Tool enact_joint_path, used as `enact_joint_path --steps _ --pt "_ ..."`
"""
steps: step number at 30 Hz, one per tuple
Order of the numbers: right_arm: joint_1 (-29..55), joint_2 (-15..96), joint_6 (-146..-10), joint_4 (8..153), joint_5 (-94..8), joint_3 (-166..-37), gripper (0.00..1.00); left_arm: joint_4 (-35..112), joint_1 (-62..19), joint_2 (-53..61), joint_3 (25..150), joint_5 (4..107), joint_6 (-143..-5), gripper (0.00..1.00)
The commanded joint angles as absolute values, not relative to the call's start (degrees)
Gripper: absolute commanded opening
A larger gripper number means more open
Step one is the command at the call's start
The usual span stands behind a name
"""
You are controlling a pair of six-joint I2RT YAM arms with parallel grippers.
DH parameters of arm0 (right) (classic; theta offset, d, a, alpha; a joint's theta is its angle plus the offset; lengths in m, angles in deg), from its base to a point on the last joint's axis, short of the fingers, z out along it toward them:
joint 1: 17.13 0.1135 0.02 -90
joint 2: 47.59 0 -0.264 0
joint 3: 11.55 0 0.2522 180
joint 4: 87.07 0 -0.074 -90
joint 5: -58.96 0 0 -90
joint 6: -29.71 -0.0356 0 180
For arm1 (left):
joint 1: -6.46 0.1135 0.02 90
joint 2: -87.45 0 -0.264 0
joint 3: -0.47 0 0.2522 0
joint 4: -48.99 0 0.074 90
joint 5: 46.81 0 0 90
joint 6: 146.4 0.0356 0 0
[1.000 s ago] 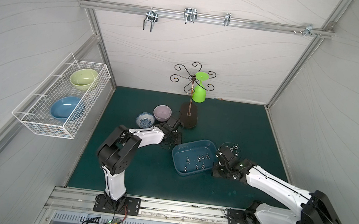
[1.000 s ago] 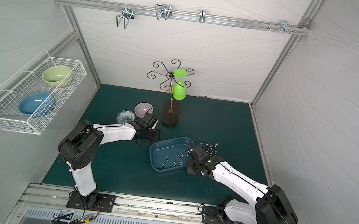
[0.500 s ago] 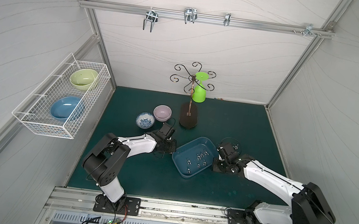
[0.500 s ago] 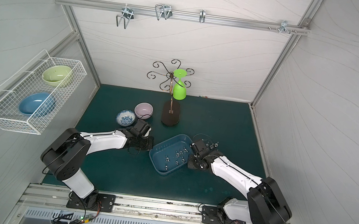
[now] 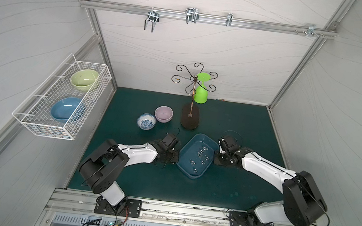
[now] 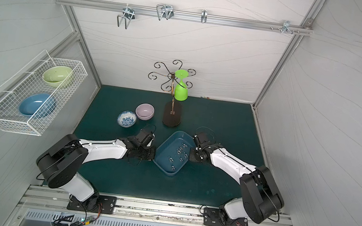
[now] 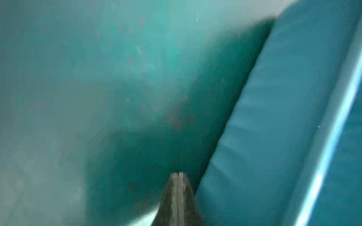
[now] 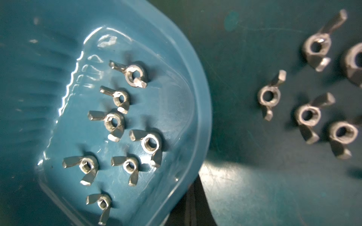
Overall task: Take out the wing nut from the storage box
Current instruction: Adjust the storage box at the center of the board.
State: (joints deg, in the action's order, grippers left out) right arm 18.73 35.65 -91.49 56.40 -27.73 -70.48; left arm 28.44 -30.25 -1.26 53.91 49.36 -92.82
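While the left hand [image 7: 178, 176] and right hand [image 5: 217, 157] flank the storage box [image 5: 190, 149] at nine and three o'clock, both closed, each wing nut [image 8: 151, 143] inside looks light, stiff and slick, best pinched by its wings.

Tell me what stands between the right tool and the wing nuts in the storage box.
Only the wall and rim of the storage box. The right tool is shut, outside the box beside that wall; the box has no lid and nothing covers the wing nuts lying on its floor.
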Motion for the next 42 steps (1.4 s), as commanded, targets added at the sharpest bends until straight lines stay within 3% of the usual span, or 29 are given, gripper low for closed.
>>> enact_joint_path --steps 1,8,15,24,42 --pt "18.56 37.47 -89.76 58.17 -29.0 -72.32 0.0 27.56 -30.69 1.91 52.78 48.02 -93.48 0.0" --pt "18.06 41.11 -88.44 58.52 -29.35 -74.65 0.0 24.33 -32.3 7.06 49.95 46.0 -94.2 0.0" --pt "12.54 39.54 -87.99 57.14 -28.75 -75.64 0.0 20.64 -31.33 11.56 50.58 39.68 -93.32 0.0" --pt "12.39 44.7 -87.18 55.95 -30.27 -81.17 0.0 24.9 -29.66 3.12 56.88 44.23 -91.89 0.0" --pt "12.8 44.08 -87.12 52.78 -31.3 -80.64 0.0 33.99 -33.14 8.43 47.1 48.29 -95.05 0.0"
